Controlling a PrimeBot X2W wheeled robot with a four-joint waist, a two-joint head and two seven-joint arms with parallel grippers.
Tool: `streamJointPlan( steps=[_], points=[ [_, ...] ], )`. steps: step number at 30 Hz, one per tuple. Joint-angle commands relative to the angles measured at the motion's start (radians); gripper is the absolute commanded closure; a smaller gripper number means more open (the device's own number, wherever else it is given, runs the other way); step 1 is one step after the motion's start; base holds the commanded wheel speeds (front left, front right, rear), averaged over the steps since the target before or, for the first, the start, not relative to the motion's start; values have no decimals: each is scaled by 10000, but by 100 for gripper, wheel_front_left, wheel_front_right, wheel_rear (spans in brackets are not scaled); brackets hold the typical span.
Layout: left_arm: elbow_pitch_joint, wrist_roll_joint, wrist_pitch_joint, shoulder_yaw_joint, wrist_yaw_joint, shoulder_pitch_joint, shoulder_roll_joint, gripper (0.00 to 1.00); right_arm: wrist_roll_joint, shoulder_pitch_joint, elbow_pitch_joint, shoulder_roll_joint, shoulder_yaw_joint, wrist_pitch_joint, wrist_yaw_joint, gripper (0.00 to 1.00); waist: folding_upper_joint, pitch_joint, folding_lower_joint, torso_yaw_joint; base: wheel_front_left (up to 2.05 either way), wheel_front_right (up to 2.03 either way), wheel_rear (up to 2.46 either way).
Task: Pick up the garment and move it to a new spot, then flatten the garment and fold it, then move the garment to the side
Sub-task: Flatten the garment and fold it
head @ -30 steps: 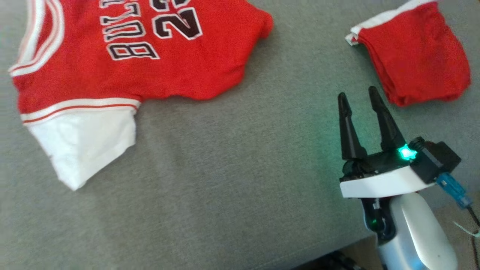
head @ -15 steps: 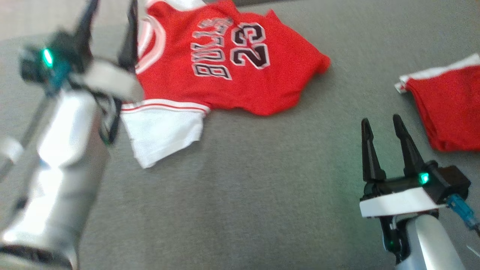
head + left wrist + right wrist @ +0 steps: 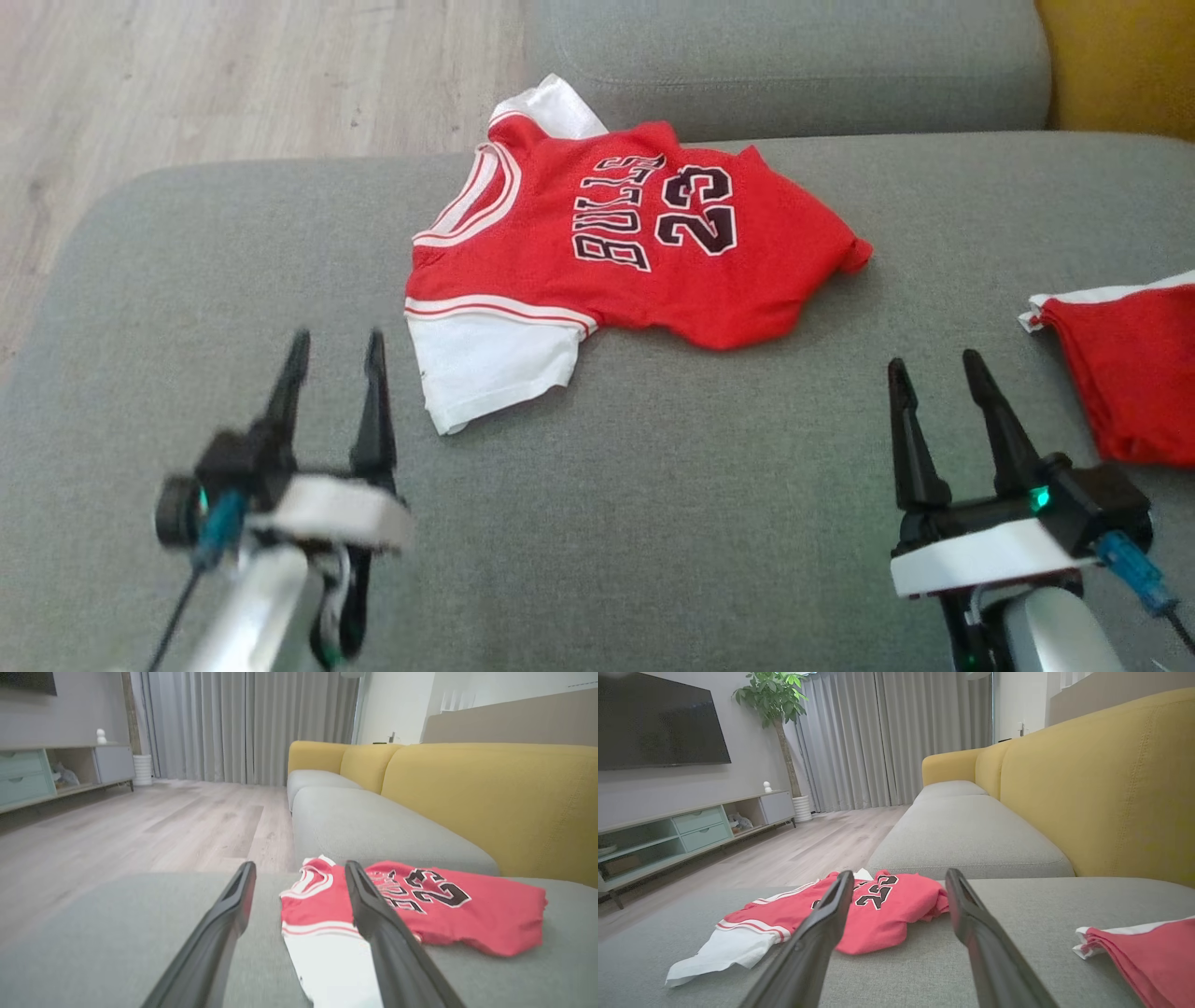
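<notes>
Red jersey point(image 3: 644, 252) lies on the grey sofa point(image 3: 700, 523); my head view has pulled back, bringing in the left gripper point(image 3: 337, 338); it and the right gripper point(image 3: 934, 361) gape, empty.

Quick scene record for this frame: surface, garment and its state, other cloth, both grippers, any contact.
surface: grey sofa seat
garment: red jersey, white sleeves, lying number-side up, rumpled, not folded
other cloth: folded red piece, right of the red jersey, apart from it
left gripper: open, empty, short of the red jersey
right gripper: open, empty, over bare seat, left of the folded red piece
contact: none
</notes>
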Motion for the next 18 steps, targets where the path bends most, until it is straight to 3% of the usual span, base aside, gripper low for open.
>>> streamJointPlan(
  steps=[1, 9, 18],
  points=[
    [-529, -200, -50, 499, 139, 91, 23, 0, 47, -190, -322, -43, 297, -107, -7, 0, -1, -22, 3, -41, 0, 0, 0],
    [-1046, -98, 63, 475, 363, 483, 45, 0, -53, -293, -419, -43, 431, -107, -7, 0, -1, 268, 3, -259, 0, 0, 0],
    [-140, 39, 591, 437, 623, -66, 214, 0, 18, -430, -539, -43, 463, -107, -7, 0, -1, 713, 3, -629, 0, 0, 0]
  ],
)
